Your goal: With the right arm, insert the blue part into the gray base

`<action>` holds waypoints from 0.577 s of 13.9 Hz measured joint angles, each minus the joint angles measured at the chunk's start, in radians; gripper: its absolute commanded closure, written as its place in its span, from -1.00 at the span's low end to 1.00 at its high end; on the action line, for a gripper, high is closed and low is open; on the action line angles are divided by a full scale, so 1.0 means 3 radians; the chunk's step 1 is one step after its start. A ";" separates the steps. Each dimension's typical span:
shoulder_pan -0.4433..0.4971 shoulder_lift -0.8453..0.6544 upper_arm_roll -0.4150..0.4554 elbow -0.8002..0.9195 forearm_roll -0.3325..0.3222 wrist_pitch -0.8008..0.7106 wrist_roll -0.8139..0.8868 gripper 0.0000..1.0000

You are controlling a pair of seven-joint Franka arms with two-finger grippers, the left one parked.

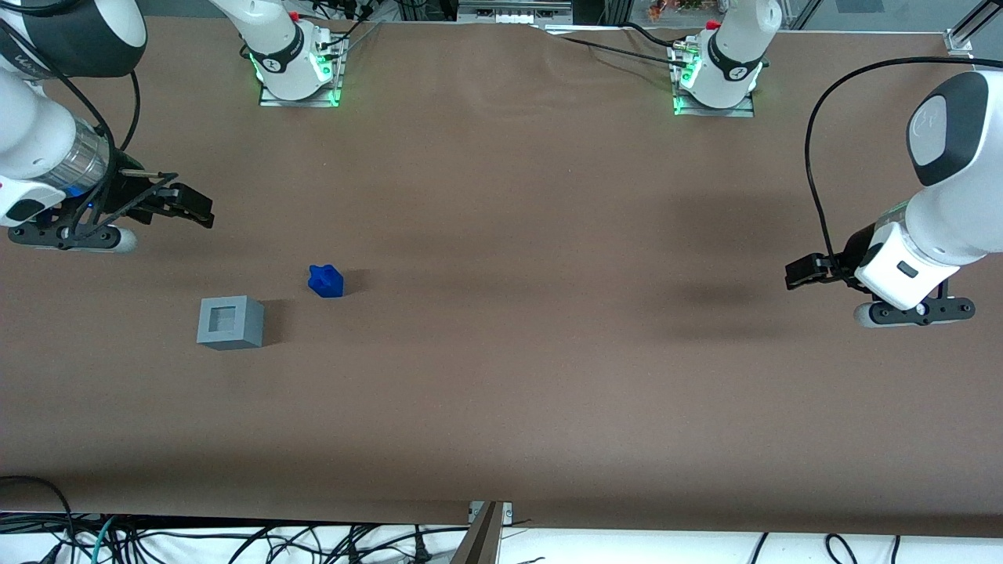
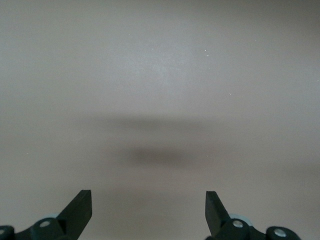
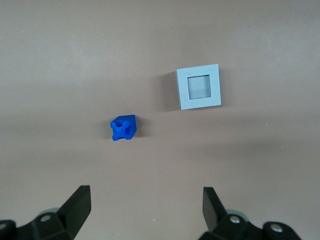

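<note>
The blue part (image 1: 326, 281) lies on the brown table, apart from the gray base (image 1: 229, 322), which stands a little nearer the front camera with its square recess facing up. Both show in the right wrist view: the blue part (image 3: 123, 128) and the gray base (image 3: 199, 87). My right gripper (image 1: 188, 205) hangs above the table at the working arm's end, farther from the front camera than both objects and clear of them. In the right wrist view the gripper (image 3: 146, 202) is open and empty.
The two arm bases (image 1: 296, 63) stand at the table edge farthest from the front camera. Cables (image 1: 235, 540) lie below the table's near edge. Brown table surface (image 1: 533, 313) stretches toward the parked arm's end.
</note>
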 measured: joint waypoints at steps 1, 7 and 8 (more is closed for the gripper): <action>0.0000 0.0000 0.0000 0.0002 -0.0002 -0.0006 -0.0019 -0.98; 0.0000 -0.0002 0.0021 0.0013 -0.0003 -0.0097 -0.0124 -0.98; 0.0000 -0.0002 0.0022 0.0014 -0.0003 -0.0100 -0.0202 -0.98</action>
